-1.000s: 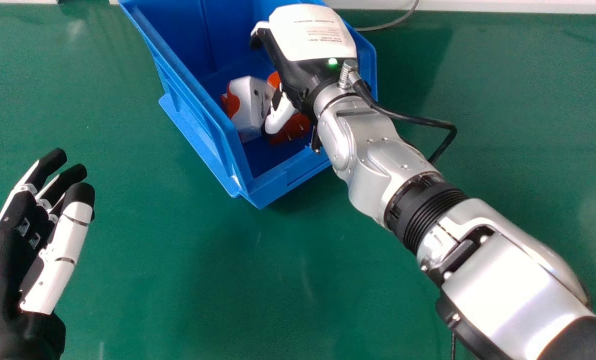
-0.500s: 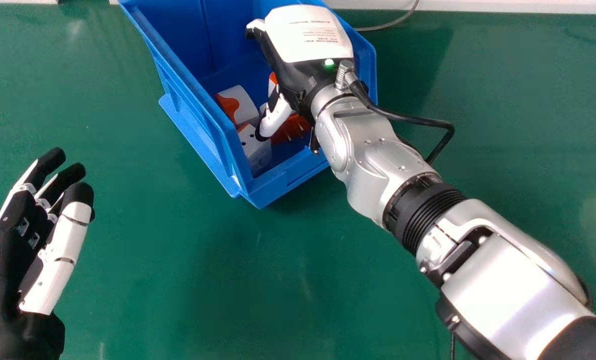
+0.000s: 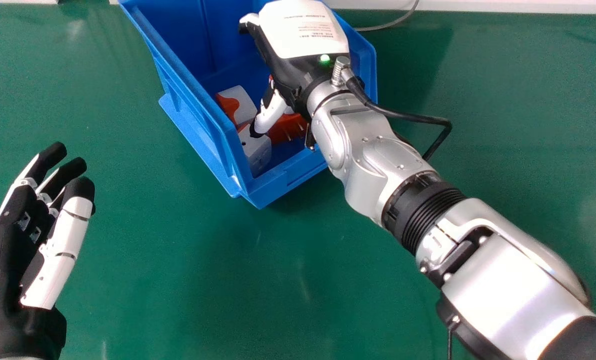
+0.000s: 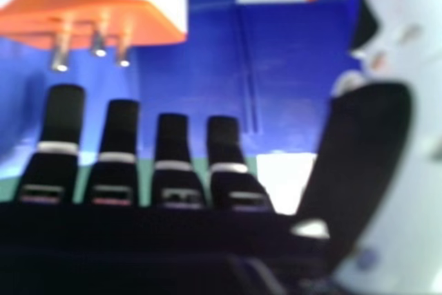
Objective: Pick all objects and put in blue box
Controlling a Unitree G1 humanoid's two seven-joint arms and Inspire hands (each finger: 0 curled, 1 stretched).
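Hanging in blue box (image 3: 203, 127) w/ fingers (image 3: 270, 114) straight & released, R hand (image 3: 298, 65) is nr white/orange plugs (image 3: 258, 150); L hand (image 3: 8, 260), also open, is over table (image 3: 188, 280).

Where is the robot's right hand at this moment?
In the head view, the right hand is over the right part of the blue box, its thumb near the orange-and-white pieces lying inside.

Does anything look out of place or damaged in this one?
Nothing visible looks spilled or broken. Mildly odd: the blue box sits askew on the green table, and the white-and-orange pieces inside lie at mixed angles.
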